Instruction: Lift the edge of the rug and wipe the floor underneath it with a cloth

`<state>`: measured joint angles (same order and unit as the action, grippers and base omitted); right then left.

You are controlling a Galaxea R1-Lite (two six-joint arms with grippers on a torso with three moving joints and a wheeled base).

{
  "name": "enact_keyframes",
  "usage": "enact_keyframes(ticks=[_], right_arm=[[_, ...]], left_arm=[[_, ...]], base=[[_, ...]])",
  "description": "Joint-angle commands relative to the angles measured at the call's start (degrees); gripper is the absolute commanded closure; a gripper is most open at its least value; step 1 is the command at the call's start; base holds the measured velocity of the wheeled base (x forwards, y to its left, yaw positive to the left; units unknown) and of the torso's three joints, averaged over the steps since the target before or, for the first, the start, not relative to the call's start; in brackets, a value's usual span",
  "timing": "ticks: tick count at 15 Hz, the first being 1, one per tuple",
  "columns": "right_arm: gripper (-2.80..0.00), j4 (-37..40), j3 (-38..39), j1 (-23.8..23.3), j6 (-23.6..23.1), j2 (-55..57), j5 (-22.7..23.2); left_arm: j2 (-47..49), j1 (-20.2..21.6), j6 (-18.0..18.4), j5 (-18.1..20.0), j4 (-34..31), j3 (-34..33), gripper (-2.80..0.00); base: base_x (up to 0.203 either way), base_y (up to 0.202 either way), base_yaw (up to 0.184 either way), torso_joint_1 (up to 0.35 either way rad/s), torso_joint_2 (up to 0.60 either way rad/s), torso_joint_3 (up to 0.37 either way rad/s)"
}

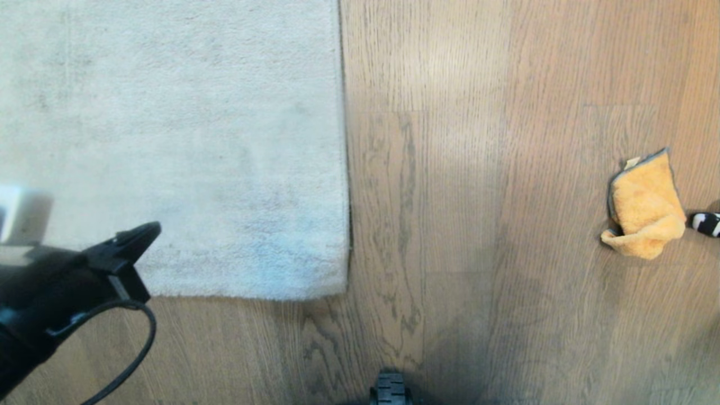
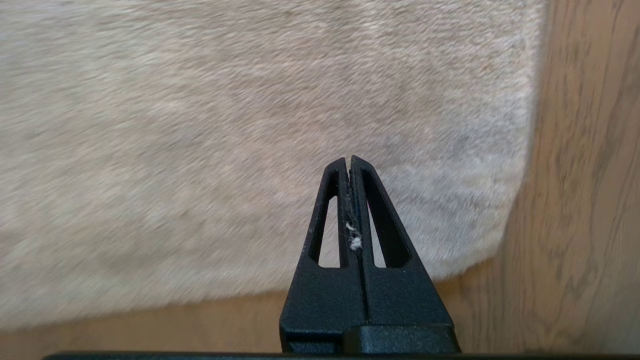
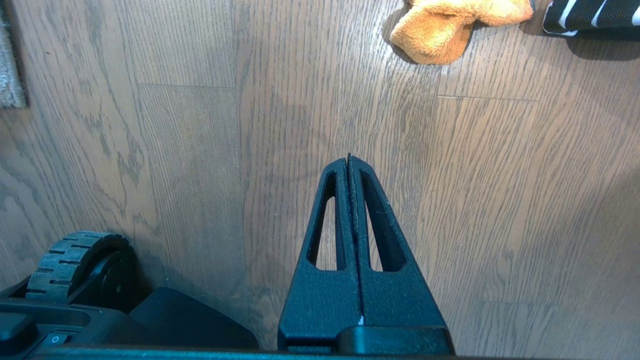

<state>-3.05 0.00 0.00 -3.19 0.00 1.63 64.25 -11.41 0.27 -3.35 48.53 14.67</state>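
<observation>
- Head view shows the large light grey-beige short-pile rug lying flat on the brown wood-grain plank floor, its near corner rounded and its right edge running straight away from the robot; no part of it is lifted yet.
- Relative to that rug corner, the left gripper hovers over the pile, just inside the near edge and well to the left of the corner, its tips pointing away from that edge.
- Left wrist view has the same left gripper pressed together and empty, with only a speck of white lint between its fingers; the corner lies to one side of it.
- Well to the right of the rug edge, across bare planks, the small crumpled orange microfibre cloth with grey trim lies loose on the floor, beside a black-and-white striped item.
- Right wrist view shows the right gripper closed on nothing above the floor, with the cloth ahead of it; this arm looks the nearer one to the cloth, and the left to the rug.
- No containers are in sight.
</observation>
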Motion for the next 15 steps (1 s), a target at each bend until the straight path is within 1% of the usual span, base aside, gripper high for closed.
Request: enact_keyframes(ticks=[1, 2, 3, 5, 6, 8, 10, 12, 15], right_arm=[[0.0, 0.0, 0.0, 0.0, -0.1, 0.0, 0.0], [0.0, 0.0, 0.0, 0.0, -0.1, 0.0, 0.0], [0.0, 0.0, 0.0, 0.0, -0.1, 0.0, 0.0], [0.0, 0.0, 0.0, 0.0, -0.1, 0.0, 0.0], [0.0, 0.0, 0.0, 0.0, -0.1, 0.1, 0.0], [0.0, 0.0, 0.0, 0.0, -0.1, 0.0, 0.0], [0.0, 0.0, 0.0, 0.0, -0.1, 0.1, 0.0], [0.0, 0.0, 0.0, 0.0, -0.1, 0.0, 0.0], [0.0, 0.0, 0.0, 0.0, -0.1, 0.0, 0.0]], left_arm=[[-16.3, 4.1, 1.1, 0.1, -13.5, -0.5, 0.0], [-20.1, 6.8, 2.0, 0.7, -18.2, -1.1, 0.0], [-23.8, 9.6, 2.8, 2.0, -21.6, -2.2, 0.0], [-30.4, 14.7, 3.6, 5.0, -25.5, -5.0, 0.0], [-33.9, 16.2, 3.8, 6.0, -26.4, -7.0, 0.0], [-40.6, 16.7, 3.9, 6.4, -27.4, -10.3, 0.0], [-46.2, 15.8, 3.9, 6.3, -28.9, -13.3, 0.0], [-50.6, 13.4, 4.1, 6.0, -33.2, -14.4, 0.0], [-57.9, 11.9, 4.2, 5.7, -42.6, -14.6, 0.0]], base=[[0.0, 0.0, 0.0, 0.0, 0.0, 0.0], [0.0, 0.0, 0.0, 0.0, 0.0, 0.0], [0.0, 0.0, 0.0, 0.0, 0.0, 0.0], [0.0, 0.0, 0.0, 0.0, 0.0, 0.0], [0.0, 0.0, 0.0, 0.0, 0.0, 0.0], [0.0, 0.0, 0.0, 0.0, 0.0, 0.0], [0.0, 0.0, 0.0, 0.0, 0.0, 0.0], [0.0, 0.0, 0.0, 0.0, 0.0, 0.0], [0.0, 0.0, 0.0, 0.0, 0.0, 0.0]])
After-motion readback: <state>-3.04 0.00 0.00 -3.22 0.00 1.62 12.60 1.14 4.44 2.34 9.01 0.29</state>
